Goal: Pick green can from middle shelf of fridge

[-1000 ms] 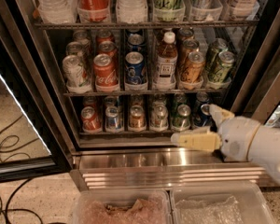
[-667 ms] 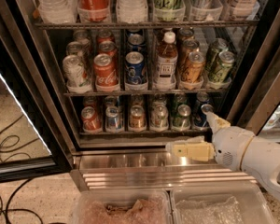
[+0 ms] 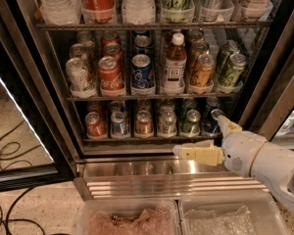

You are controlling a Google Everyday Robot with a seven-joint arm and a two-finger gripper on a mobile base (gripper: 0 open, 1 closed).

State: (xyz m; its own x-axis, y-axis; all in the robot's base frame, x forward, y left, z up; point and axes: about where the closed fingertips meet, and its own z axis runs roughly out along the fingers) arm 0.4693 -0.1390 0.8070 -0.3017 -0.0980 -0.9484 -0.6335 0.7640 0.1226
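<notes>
Two dark olive-green cans stand at the right end of the middle shelf (image 3: 152, 97), the front green can (image 3: 232, 70) with its twin (image 3: 225, 53) behind it. An amber-orange can (image 3: 202, 71) and a white-capped bottle (image 3: 174, 62) stand to their left. My gripper (image 3: 200, 137) is below the green cans, in front of the lowest rack of small cans and above the steel base. Its fingers are spread open and hold nothing. One finger (image 3: 198, 154) points left, the other (image 3: 224, 126) points up.
The fridge's glass door (image 3: 24, 146) hangs open at the left, with black cables (image 3: 10, 155) on the floor behind it. The black frame (image 3: 279, 82) runs close by on the right. Ribbed steel base (image 3: 152, 182); two clear plastic bins (image 3: 127, 219) below.
My gripper and wrist have shifted a little down and to the left, from level with the lowest rack towards the steel base. The cans have not moved.
</notes>
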